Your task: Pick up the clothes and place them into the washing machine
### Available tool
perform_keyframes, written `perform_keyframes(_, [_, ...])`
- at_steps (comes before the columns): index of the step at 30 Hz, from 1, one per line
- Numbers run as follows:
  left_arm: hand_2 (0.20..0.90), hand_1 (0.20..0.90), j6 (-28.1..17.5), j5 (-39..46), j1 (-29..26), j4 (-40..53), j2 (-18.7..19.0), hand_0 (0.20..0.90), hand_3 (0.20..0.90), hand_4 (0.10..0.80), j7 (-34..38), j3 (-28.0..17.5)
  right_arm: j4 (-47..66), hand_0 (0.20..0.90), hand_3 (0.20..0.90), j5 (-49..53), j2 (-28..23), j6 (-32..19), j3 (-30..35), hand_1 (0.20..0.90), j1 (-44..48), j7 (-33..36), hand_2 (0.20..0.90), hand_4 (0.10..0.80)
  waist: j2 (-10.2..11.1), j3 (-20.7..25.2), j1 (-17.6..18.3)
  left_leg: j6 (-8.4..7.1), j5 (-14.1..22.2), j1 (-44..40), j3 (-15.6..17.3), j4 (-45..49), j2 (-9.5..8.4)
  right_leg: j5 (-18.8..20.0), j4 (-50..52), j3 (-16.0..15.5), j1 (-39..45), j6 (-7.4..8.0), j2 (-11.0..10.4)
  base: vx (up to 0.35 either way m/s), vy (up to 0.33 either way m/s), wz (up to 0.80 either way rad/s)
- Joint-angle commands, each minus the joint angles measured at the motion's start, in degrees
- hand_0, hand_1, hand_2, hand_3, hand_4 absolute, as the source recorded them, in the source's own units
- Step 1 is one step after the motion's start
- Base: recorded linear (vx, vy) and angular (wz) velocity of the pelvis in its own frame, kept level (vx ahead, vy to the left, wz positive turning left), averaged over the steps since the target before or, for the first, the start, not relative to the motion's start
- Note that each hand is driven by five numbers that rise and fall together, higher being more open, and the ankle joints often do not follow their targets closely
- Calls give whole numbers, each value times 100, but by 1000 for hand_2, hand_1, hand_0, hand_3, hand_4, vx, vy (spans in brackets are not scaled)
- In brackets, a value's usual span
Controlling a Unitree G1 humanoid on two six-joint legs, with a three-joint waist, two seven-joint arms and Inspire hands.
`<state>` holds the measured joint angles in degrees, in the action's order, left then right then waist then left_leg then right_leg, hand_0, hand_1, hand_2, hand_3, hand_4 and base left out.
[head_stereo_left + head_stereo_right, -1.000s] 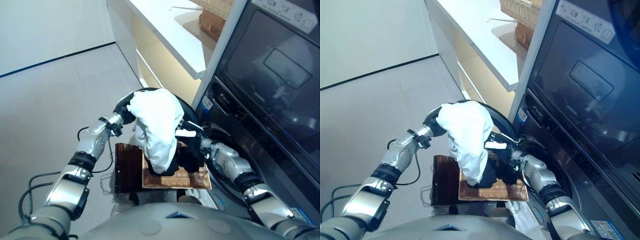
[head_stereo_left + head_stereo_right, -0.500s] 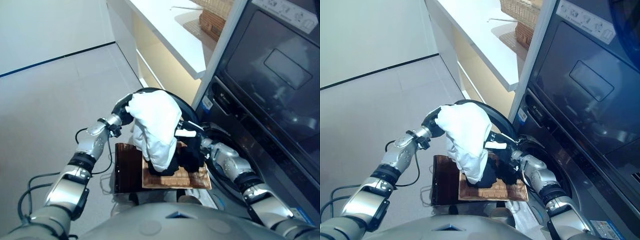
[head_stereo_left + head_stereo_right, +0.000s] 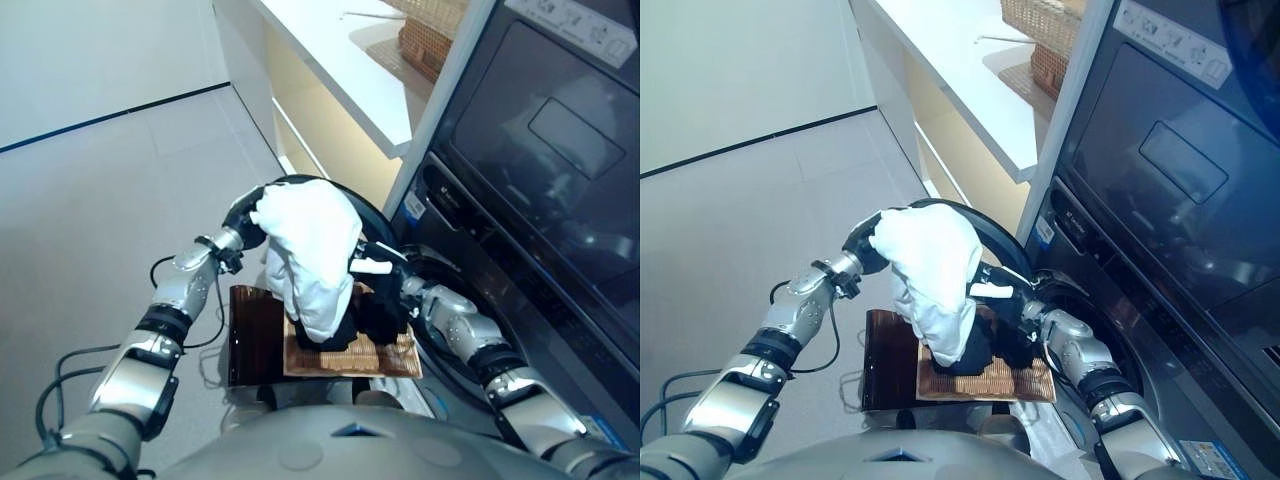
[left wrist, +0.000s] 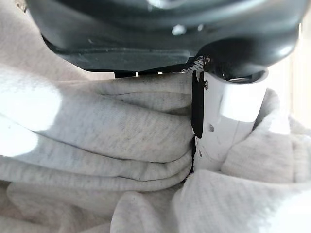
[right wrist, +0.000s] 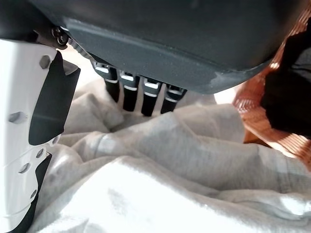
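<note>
Left eye view showed our left hand [image 3: 247,218] alone clenched on the white garment [image 3: 310,250], which hung bunched above the wicker basket [image 3: 385,355] — just left of the washing machine [image 3: 470,300]. The left wrist view confirmed fingers and thumb curled into folds of cloth; the right showed an open hand above the cloth. Dark clothes [image 3: 380,318] lay in the basket. We judged it best to lift until the hanging end cleared the basket, then carry right toward the drum opening — keeping the left grip firm.
</note>
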<state>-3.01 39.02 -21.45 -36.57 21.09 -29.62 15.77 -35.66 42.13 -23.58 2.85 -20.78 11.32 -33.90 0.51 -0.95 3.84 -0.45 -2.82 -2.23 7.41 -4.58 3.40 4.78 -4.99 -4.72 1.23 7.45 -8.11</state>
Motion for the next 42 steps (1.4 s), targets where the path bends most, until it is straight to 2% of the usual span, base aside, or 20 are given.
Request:
perform_keyframes(1, [200, 200, -912, 429, -1383, -69, -43, 200, 200, 300, -13, -434, 534, 900, 900, 342, 208, -306, -60, 900, 533, -300, 900, 800, 208, 449, -162, -466, 212, -43, -224, -42, 205, 25, 65, -233, -240, 162, -137, 0, 0, 0])
perform_keyframes(17, [200, 200, -868, 699, -1370, 257, -438, 200, 200, 300, -60, -197, 612, 900, 900, 279, 380, -325, -376, 900, 624, -289, 900, 800, 197, 451, -159, -460, 217, -54, -224, -42, 213, 34, 65, -230, -231, 160, -136, 0, 0, 0])
perform_keyframes(42, [200, 200, -939, 604, -1368, 235, -546, 200, 200, 300, 66, -11, 730, 900, 900, 469, 633, -298, -815, 900, 897, -305, 900, 800, 190, 453, -183, -449, 234, -60, -222, -42, 200, 28, 63, -214, -230, 154, -144, 0, 0, 0])
